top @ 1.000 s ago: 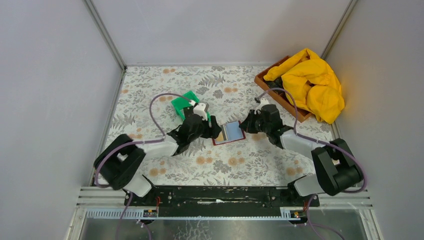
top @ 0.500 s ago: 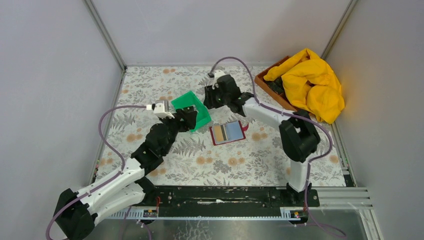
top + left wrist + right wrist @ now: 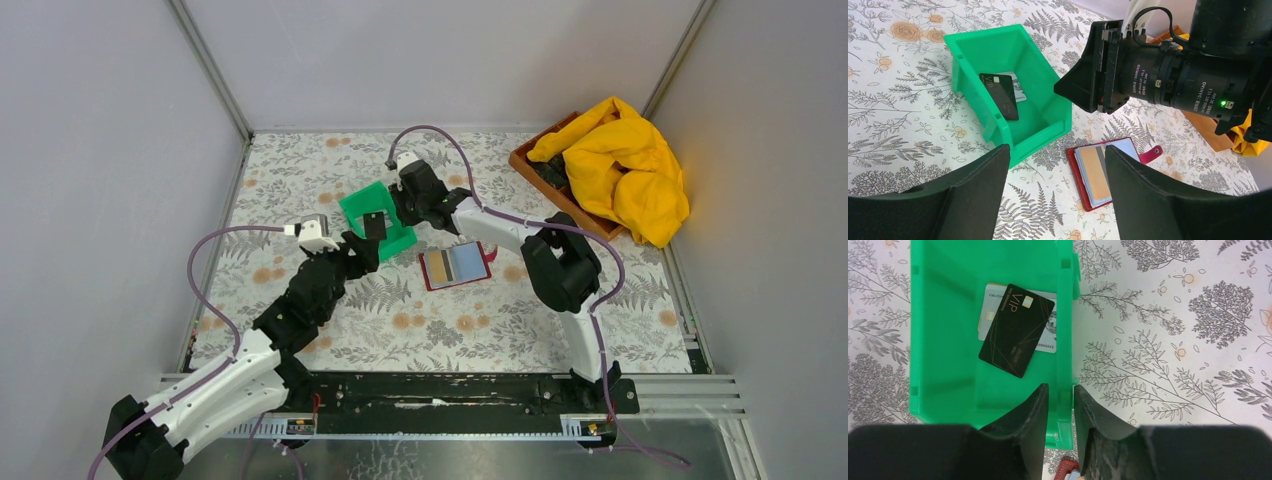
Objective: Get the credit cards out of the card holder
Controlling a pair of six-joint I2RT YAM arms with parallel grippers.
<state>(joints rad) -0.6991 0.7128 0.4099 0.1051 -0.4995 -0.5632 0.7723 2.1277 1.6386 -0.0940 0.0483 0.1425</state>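
Observation:
The card holder lies open on the floral table, dark red with pale blue sleeves. A gold-tan card and a grey one sit in its sleeves. In the green bin a black card rests on top of a grey card. My right gripper hovers over the bin's right wall, its jaws a narrow gap apart and holding nothing. My left gripper stands open above the table by the bin's front left edge, empty. A red corner of the card holder peeks out under the right fingers.
A wooden tray with a crumpled yellow cloth stands at the back right. Grey walls close in the table on three sides. The right arm's wrist hangs just behind the card holder in the left wrist view.
Both grippers have left the card holder. The right arm swung back-left over the bin, opened, and the black card now lies in it. The left arm drew back to the left.

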